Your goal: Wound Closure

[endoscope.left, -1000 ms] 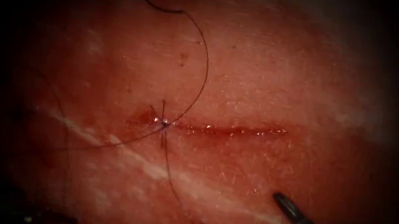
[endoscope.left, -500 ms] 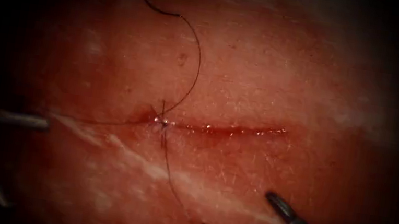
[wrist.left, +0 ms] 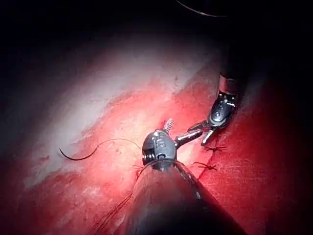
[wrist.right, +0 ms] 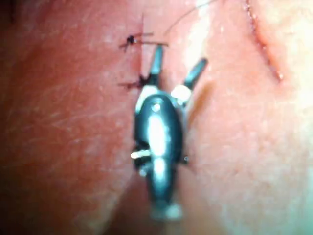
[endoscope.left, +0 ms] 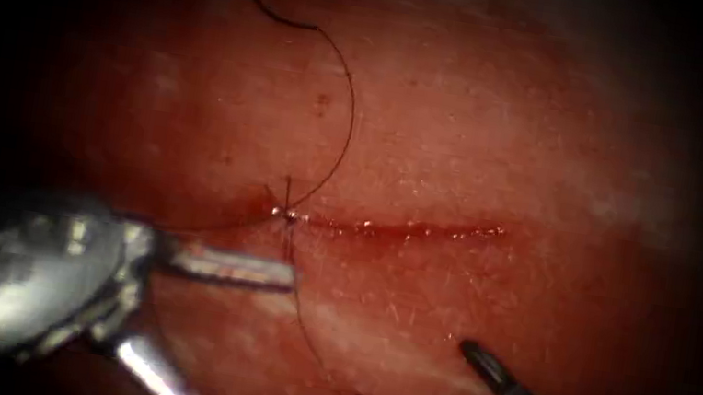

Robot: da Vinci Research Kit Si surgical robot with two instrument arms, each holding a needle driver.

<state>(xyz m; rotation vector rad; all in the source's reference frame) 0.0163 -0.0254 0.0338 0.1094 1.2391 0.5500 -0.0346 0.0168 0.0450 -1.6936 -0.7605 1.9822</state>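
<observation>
Starting at the cut: it lies across the tissue with one knotted stitch at its left end and the rest to the right unclosed, red fluid along it. The needle appears to lie loose on the tissue well above the cut, not in the tissue and held by neither tool. The thread arcs from it down to the stitch, a little tighter than a second ago, and a second strand runs down from the stitch. Your left tool is the main change: a second ago it was barely visible in the dark at the left, and it has come in so that one jaw tip sits just below the stitch, beside the lower strand. Its jaws are spread and grip nothing. Your right tool has drifted slightly leftward below the cut, jaws likewise spread and empty. Judgement: no thread is secured yet and the closure remains at its first stitch.
</observation>
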